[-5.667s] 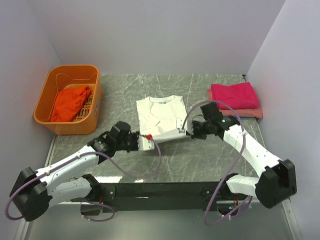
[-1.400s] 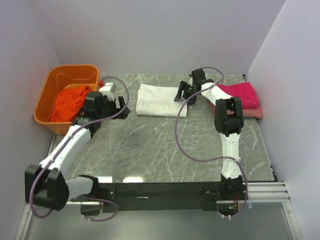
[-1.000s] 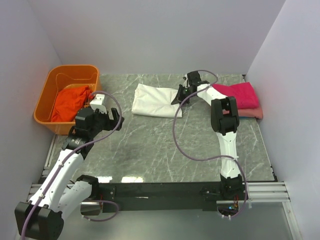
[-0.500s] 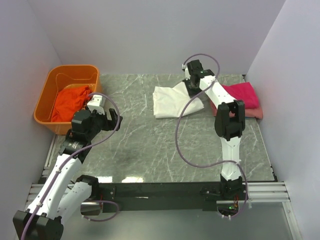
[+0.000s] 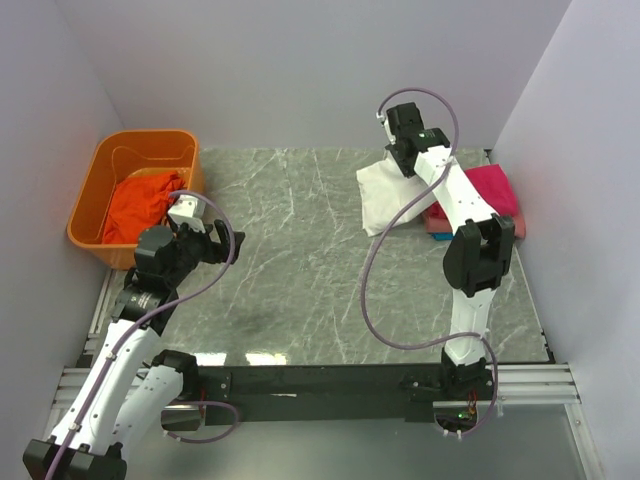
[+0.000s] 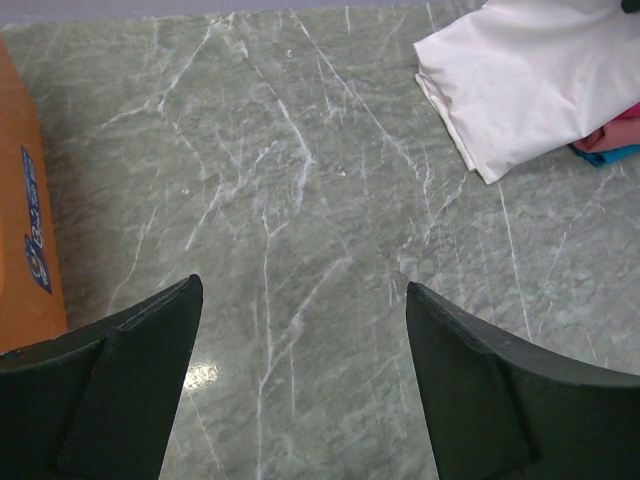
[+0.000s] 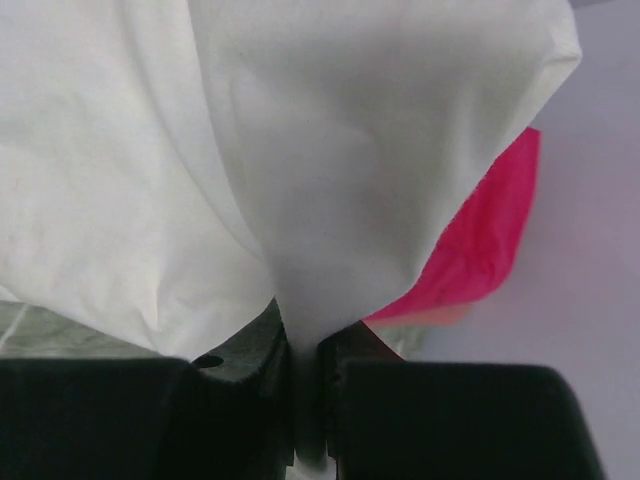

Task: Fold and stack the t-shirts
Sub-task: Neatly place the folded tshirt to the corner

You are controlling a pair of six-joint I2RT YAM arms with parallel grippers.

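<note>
Right fingers (image 7: 245, 350) pinch one white cloth t-shirt (image 5: 385, 190) by one magenta shirt (image 5: 490, 190) and one blue shirt (image 6: 610, 153); one orange-red shirt (image 5: 135, 205) in the orange plastic basket (image 5: 130, 145); left fingers (image 6: 130, 390) wide.

basket (image 5: 145, 135) left, t-shirt stack (image 5: 497, 190) right, tabletop (image 5: 300, 265) between

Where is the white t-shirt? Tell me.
The white t-shirt is at the far right of the table in the top view, pinched by the fingers of the right gripper, overlapping the magenta t-shirt.
</note>
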